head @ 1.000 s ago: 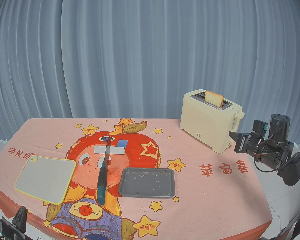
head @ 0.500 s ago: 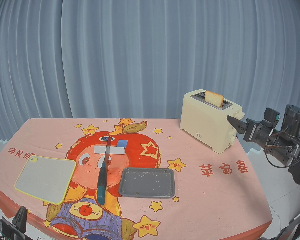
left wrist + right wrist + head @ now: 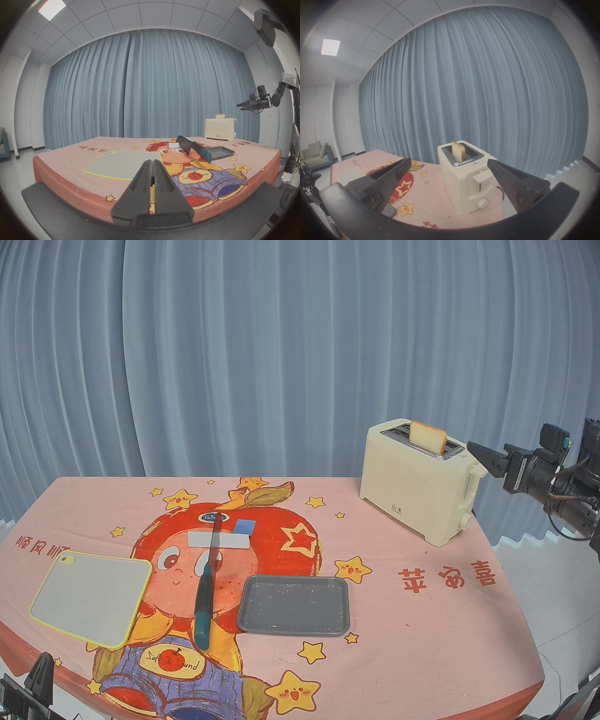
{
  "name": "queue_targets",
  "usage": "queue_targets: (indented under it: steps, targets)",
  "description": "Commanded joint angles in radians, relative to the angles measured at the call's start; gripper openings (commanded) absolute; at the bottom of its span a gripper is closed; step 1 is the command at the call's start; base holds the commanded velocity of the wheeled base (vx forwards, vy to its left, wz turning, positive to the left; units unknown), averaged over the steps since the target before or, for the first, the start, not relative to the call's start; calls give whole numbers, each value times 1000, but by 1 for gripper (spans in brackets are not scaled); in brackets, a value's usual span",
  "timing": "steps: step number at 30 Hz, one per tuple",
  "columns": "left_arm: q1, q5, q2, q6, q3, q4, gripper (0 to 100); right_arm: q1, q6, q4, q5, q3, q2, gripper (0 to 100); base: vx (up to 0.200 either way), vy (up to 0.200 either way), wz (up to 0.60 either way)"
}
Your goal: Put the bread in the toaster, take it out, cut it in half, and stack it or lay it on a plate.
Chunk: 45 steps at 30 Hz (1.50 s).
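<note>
Small logo on toaster (image 3: 417, 490) front; red characters across tablecloth (image 3: 400, 627).

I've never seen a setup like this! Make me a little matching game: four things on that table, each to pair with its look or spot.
Things:
1. bread
2. knife
3. tray
4. cutting board

Descriptions:
A. grey, lying just right of the knife
B. pale with a yellow-green rim
C. standing up in a slot of the toaster
D. teal handle, lying between cutting board and tray

Pairs: 1-C, 2-D, 3-A, 4-B
</note>
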<state>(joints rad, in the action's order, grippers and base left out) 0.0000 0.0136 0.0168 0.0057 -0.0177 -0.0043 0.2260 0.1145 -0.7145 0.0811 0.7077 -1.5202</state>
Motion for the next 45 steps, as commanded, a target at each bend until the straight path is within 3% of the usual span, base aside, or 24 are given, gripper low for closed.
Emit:
queue_targets:
  steps: [1,5,8,16,25,33,45]
  targets:
    - [0,0,-9,0,18,0,0,-46,-29,76,20,115,-51,100,0,0,0]
    - [0,0,-9,0,18,0,0,-57,-41,168,26,208,-81,100,0,0,0]
    - [0,0,-9,0,18,0,0,-59,-53,219,71,259,-123,100,0,0,0]
    - [0,0,-9,0,18,0,0,-66,-164,219,106,326,-244,100,0,0,0]
    - [0,0,-9,0,18,0,0,-62,-216,211,144,434,-354,100,0,0,0]
    - [0,0,-9,0,18,0,0,-62,-208,225,151,529,-419,100,0,0,0]
    - [0,0,-9,0,18,0,0,-56,-208,224,151,550,-475,100,0,0,0]
